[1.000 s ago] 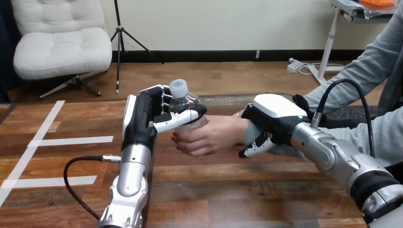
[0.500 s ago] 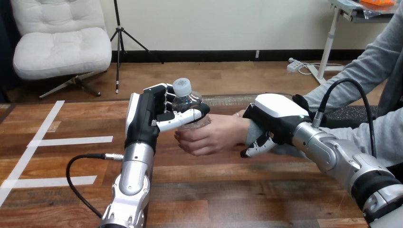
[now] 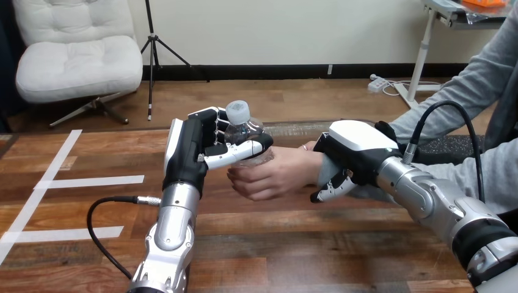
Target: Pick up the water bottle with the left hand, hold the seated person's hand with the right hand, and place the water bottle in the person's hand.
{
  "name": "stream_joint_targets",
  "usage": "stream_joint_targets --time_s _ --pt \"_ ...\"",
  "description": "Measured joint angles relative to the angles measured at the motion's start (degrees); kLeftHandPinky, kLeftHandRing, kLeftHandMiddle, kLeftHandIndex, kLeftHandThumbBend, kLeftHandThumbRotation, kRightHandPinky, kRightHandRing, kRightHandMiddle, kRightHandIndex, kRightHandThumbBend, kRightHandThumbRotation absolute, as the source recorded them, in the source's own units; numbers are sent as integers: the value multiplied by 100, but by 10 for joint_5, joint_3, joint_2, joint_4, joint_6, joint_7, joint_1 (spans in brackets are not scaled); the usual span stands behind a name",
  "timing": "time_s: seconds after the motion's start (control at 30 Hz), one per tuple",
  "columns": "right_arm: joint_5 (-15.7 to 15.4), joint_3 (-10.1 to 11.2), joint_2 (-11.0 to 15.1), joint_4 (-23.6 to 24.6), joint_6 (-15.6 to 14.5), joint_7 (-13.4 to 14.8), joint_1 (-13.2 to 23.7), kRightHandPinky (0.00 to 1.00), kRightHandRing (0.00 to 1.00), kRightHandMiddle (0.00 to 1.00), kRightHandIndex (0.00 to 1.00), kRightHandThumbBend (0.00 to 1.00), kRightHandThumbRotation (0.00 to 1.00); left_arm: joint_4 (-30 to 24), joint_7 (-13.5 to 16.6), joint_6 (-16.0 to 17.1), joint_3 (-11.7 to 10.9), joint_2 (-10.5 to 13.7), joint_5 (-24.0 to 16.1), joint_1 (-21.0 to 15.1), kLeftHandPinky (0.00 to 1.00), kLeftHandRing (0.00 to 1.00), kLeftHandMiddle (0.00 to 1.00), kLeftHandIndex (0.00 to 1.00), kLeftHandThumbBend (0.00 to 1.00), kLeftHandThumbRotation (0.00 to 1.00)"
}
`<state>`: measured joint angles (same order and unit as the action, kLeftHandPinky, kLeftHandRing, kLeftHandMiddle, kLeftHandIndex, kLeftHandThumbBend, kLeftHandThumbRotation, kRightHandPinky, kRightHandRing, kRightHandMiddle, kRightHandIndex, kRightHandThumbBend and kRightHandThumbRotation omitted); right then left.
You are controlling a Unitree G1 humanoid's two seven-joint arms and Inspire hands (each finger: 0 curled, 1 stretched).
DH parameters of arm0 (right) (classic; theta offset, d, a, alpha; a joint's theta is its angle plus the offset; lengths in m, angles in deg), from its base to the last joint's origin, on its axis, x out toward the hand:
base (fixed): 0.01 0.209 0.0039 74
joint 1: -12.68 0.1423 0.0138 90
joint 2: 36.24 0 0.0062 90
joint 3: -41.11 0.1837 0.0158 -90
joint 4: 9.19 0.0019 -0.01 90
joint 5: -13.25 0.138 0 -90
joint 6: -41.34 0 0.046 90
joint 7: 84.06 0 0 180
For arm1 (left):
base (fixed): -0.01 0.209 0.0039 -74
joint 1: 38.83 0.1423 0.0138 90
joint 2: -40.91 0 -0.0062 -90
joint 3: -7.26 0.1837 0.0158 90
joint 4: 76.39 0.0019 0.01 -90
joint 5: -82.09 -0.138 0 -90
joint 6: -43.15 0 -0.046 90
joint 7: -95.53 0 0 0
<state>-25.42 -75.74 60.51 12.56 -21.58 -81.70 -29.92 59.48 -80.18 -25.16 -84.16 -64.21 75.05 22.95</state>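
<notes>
From where I stood, the robot's left arm (image 3: 174,226) rose off the near edge of the table (image 3: 293,244), left of the middle. The right arm (image 3: 427,198) came in from the near right corner. White tape lines (image 3: 91,180) lay well apart, by the left edge.

Halfway across, the right hand (image 3: 354,146) sat on top of the person's wrist, its fingers (image 3: 330,188) curled down round the near side, so I took it as holding that wrist. Just to its left the person's hand (image 3: 275,174) was cupped, its back toward the robot, against the lower part of the water bottle (image 3: 244,129). The left hand (image 3: 189,149) gripped the bottle upright above the table's middle, thumb (image 3: 235,152) across the front and fingers wrapped behind, just below the cap (image 3: 237,112).

So both had hold of it, and that was where I saw trouble. Were the left hand to open before the person's fingers had closed firmly, the bottle, held high by the robot and low by the person, might tip toward the far edge or drop to the wood. A tighter squeeze could buckle the thin plastic. And any tug from the right hand on the wrist could drag the cupped palm off the bottle mid-handover.
</notes>
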Motion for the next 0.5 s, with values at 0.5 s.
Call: stream_joint_targets --time_s 0.5 --pt "0 0 1 0 0 0 0 15 20 26 28 64 0 -2 -6 -4 1 0 3 0 35 41 45 43 70 0"
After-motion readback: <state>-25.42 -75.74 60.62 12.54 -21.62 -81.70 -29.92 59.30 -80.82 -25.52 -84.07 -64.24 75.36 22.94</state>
